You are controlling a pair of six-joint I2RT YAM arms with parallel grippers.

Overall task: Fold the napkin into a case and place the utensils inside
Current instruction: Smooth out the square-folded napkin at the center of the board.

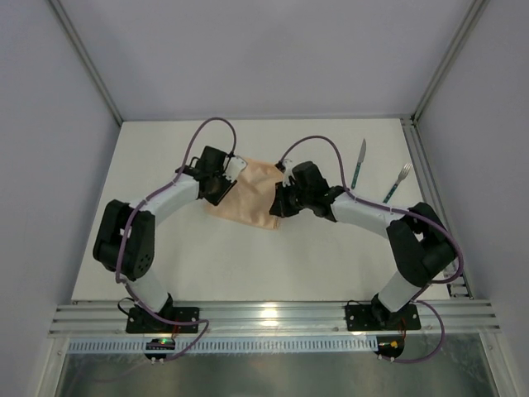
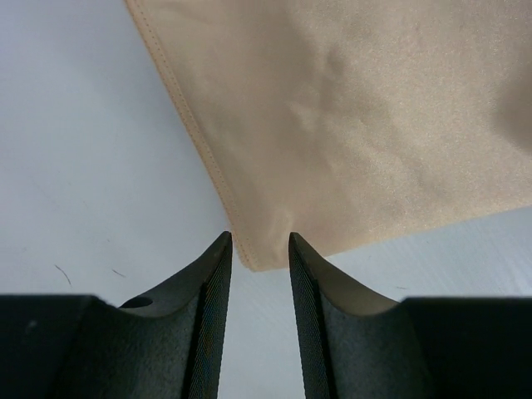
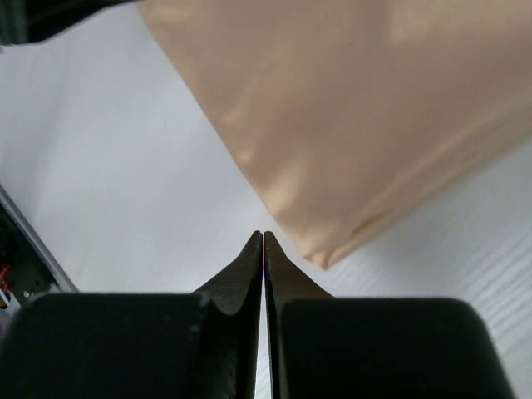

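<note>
The peach-orange napkin (image 1: pixel 248 197) lies on the white table between my two grippers, and its near edge looks doubled over in the right wrist view (image 3: pixel 357 108). My left gripper (image 1: pixel 218 192) is open at the cloth's left side. In the left wrist view (image 2: pixel 258 246) a stitched corner of the napkin (image 2: pixel 357 116) lies between its fingertips, not pinched. My right gripper (image 1: pixel 283 205) is shut and empty in the right wrist view (image 3: pixel 263 238), just left of the cloth's folded corner. The knife (image 1: pixel 358 164) and the fork (image 1: pixel 397 183), both with teal handles, lie at the far right.
A metal rail (image 1: pixel 430 190) runs along the table's right edge beside the fork. Grey walls close in the back and sides. An aluminium rail (image 1: pixel 273 317) with the arm bases lines the near edge.
</note>
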